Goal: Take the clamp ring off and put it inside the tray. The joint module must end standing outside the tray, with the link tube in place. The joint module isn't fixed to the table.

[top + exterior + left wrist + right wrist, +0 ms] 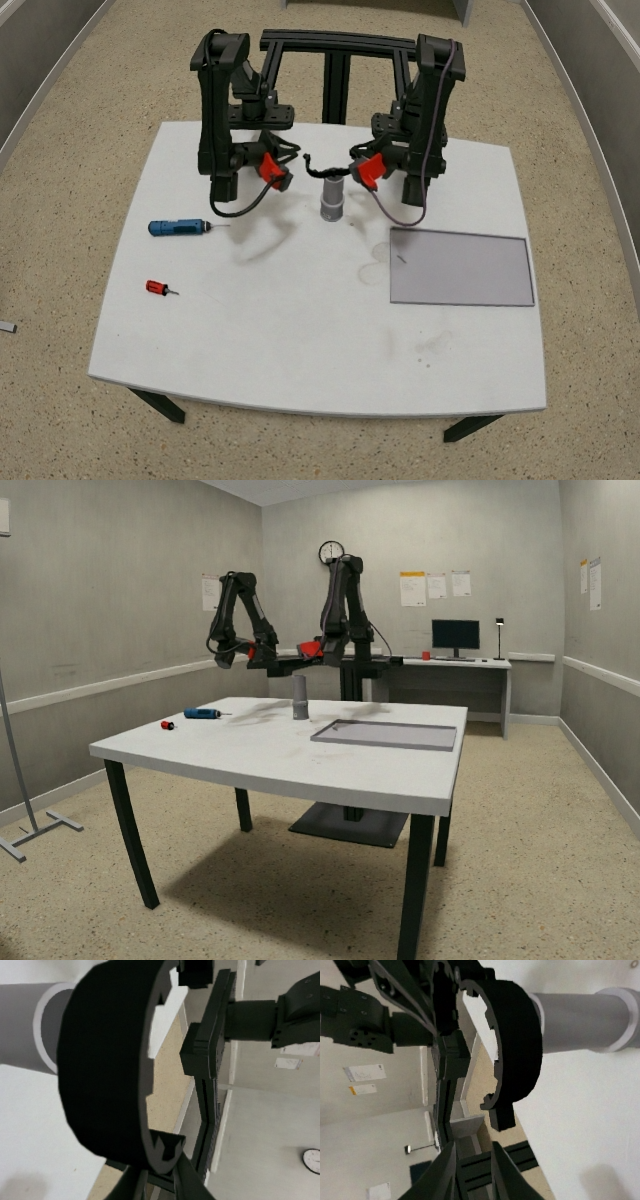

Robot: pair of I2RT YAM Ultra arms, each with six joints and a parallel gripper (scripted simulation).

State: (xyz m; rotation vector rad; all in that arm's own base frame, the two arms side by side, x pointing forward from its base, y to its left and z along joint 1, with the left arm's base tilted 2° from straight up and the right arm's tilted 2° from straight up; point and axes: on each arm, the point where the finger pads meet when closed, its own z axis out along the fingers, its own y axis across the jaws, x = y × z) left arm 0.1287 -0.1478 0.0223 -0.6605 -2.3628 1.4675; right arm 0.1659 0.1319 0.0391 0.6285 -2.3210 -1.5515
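While left gripper [352, 152] [175, 1160] [439, 1031] is clamped on clamp ring [323, 173] [105, 1060] [517, 1045], I see right gripper [298, 148] [473, 1150] holding nothing, fingers slightly apart. Ring arcs from left gripper toward right, above upright link tube [333, 189] [299, 689] [22, 1025] [585, 1022]. Tray [460, 304] [382, 747] lies below, outboard of left gripper; left arm nearer. Count: one ring, tube, joint module [330, 212] [300, 711], tray; two drivers [178, 227] [155, 287] [200, 713] [166, 725].

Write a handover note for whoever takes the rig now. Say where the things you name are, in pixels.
Left gripper [352, 150] [161, 1166]: jaws shut on the clamp ring [320, 174] [105, 1060] [520, 1040].
Right gripper [299, 149] [474, 1146]: holding nothing, jaws slightly open.
Done: ring off, above the link tube [333, 190] [299, 687] [25, 1025] [585, 1020]; joint module [331, 210] [300, 711] upright outside the tray [465, 235] [382, 745], tube in place.
Left: put the ring in the tray, keeping the module standing.
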